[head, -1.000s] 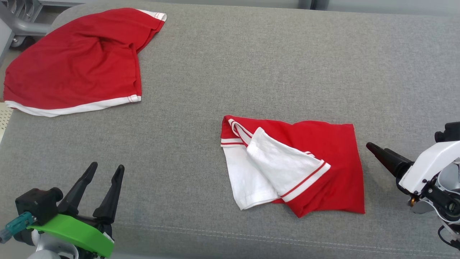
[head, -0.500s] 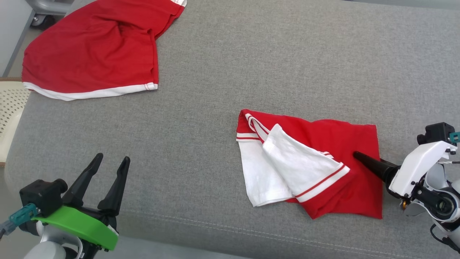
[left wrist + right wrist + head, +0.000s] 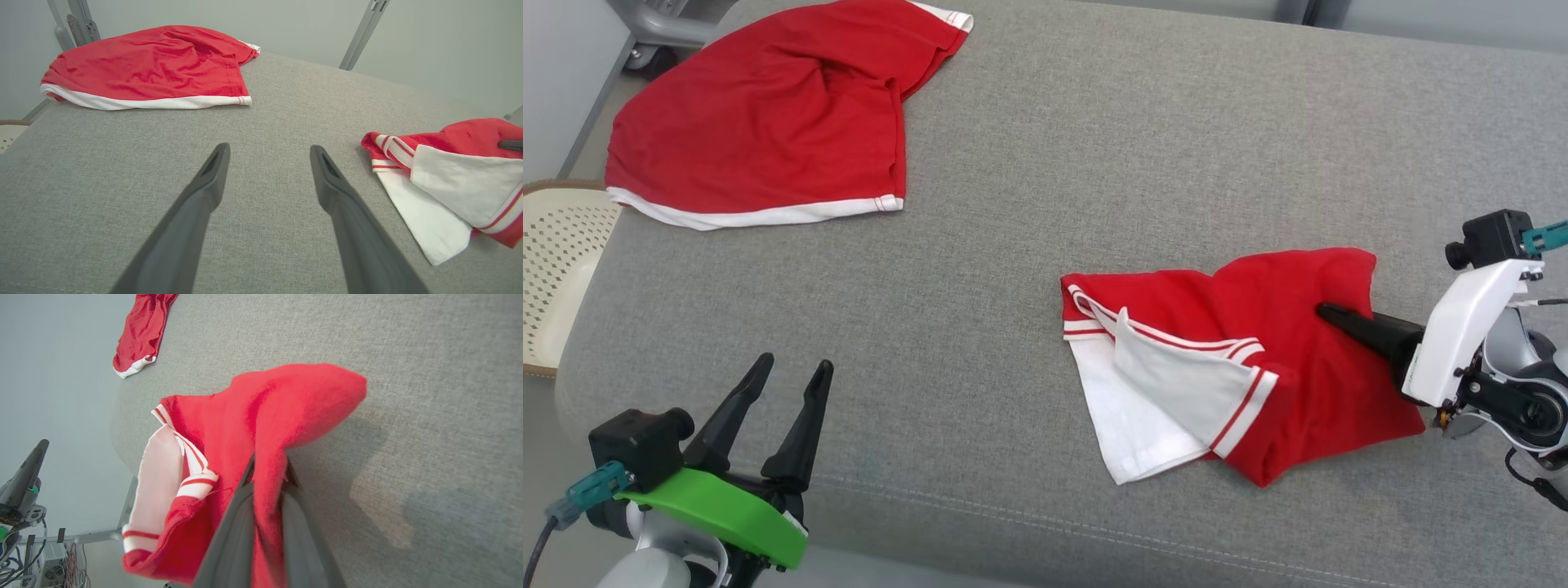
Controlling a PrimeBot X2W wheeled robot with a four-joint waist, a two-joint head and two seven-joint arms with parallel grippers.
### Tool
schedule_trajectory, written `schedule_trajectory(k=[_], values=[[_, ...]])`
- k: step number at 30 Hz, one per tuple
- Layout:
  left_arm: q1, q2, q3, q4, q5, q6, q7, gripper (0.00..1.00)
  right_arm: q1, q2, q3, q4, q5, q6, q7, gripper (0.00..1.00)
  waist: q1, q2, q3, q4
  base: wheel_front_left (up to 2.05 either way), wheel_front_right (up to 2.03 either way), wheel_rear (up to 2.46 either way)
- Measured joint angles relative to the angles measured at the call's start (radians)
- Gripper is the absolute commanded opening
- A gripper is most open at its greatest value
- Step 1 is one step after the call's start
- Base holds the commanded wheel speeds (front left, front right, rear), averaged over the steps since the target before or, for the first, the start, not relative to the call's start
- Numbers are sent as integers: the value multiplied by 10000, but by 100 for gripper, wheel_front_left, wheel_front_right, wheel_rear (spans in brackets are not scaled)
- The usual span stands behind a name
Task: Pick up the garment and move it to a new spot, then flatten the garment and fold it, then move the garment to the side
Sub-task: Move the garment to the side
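Observation:
The garment [image 3: 1282,351], red with white striped-trim panels, lies crumpled right of centre on the grey padded table [image 3: 1094,147]. My right gripper [image 3: 1327,310] reaches in from the right and is shut on a fold of its red cloth. That side is bunched and raised off the surface. In the right wrist view the red cloth of the garment [image 3: 261,412] runs between the two fingers of the right gripper [image 3: 267,465]. My left gripper [image 3: 795,363] stands open at the lower left, well away from the garment [image 3: 457,179]. Nothing sits between the fingers of the left gripper [image 3: 269,149].
A second red garment [image 3: 768,122] with a white hem lies at the table's back left corner. A cream perforated basket [image 3: 556,269] stands off the table's left edge. Bare grey surface spreads between the two garments and along the back.
My right gripper has slid from beside the garment onto its right part and shut on it, bunching and lifting that edge. The head camera has shifted. The left gripper stays open.

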Motion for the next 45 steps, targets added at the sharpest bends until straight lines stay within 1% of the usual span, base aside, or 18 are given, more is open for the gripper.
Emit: schedule_trajectory(k=[3, 7, 11, 21, 26, 33, 34, 37, 38, 43, 45], values=[[0, -75, -71, 52, 0, -2, -2, 100, -306, -132, 167, -353, -205, 127, 311, 0, 0, 0, -157, -51, 0, 0, 0], [1, -127, -119, 81, 0, -4, -75, 100, -603, -217, 293, -752, -226, 128, 746, 0, 0, 1, -336, -134, 0, 0, 0], [1, -205, -230, 117, 0, -82, -75, 100, -632, -397, 284, -719, -224, 79, 972, 0, 0, 0, -457, -169, 0, 0, 0], [1, -201, -240, -52, 92, -90, -86, 100, -809, -721, -4, 280, -288, -596, 1091, 0, 0, 0, -291, -79, 0, 0, 0], [14, -171, -201, -226, 92, -88, -86, 100, -1303, -715, -56, 627, -569, -771, 1122, 0, 0, 0, -70, -179, 0, 0, 0], [22, -19, -63, -514, 92, -88, -88, 100, -2052, -750, 19, 965, -1212, -878, 1269, 0, 0, 0, 263, -600, 0, 0, 0], [22, 21, -56, -575, 92, -88, -88, 100, -2177, -763, 13, 1022, -1277, -949, 1267, 0, 0, 0, 322, -679, 0, 0, 0], [19, 82, 2, -744, 94, -88, -88, 100, -2566, -878, 6, 1187, -1611, -970, 1267, 0, 0, 0, 522, -942, 0, 0, 0], [12, 115, 19, -805, 102, -88, -88, 100, -2693, -917, 4, 1256, -1739, -1043, 1267, 0, 0, 0, 596, -1038, 0, 0, 0], [-39, 320, 94, -1122, 219, -88, -84, 100, -3185, -1018, -17, 1547, -2209, -1055, 1233, 0, 0, 0, 1006, -1549, 0, 0, 0], [-123, 397, 111, -1266, 311, -88, -73, 100, -3342, -980, -82, 1651, -2245, -1156, 1137, 0, 0, 1, 1183, -1764, 0, 0, 0]])
